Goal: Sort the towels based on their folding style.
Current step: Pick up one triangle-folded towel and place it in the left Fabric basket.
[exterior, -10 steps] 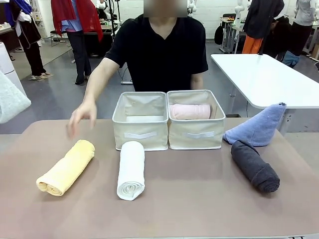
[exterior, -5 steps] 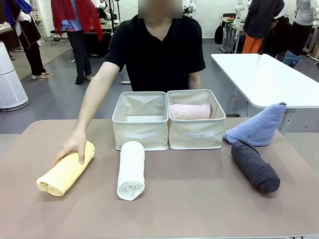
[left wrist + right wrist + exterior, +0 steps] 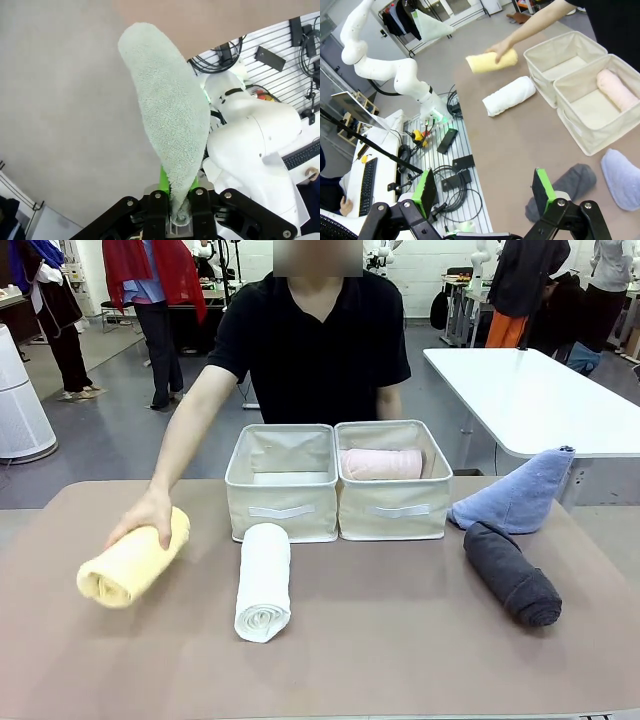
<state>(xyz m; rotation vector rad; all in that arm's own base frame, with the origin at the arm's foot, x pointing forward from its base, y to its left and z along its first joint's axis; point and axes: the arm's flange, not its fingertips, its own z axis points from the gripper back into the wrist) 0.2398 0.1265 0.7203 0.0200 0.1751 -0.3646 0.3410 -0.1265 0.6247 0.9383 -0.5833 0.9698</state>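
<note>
My left gripper (image 3: 180,214) is shut on the narrow end of a pale mint cone-folded towel (image 3: 167,125), held off the table's left side above the floor. High over the near edge, my right gripper (image 3: 484,194) stands open and holds nothing. The person's hand (image 3: 148,515) grips a yellow rolled towel (image 3: 128,568) and holds it tilted above the table at the left. A white roll (image 3: 263,580) lies before the left basket (image 3: 283,502). A pink roll (image 3: 382,463) lies in the right basket (image 3: 392,505). At the right, a periwinkle cone towel (image 3: 520,498) lies close behind a dark grey roll (image 3: 512,578).
The two cream baskets stand side by side at the table's middle back, in front of the person. A white table (image 3: 540,400) stands behind at the right. Cables and a rack (image 3: 450,150) lie on the robot's side below the table edge.
The person's hand came down on the yellow roll, gripped it and raised it off the table. The mint towel left the front view at the left edge.
</note>
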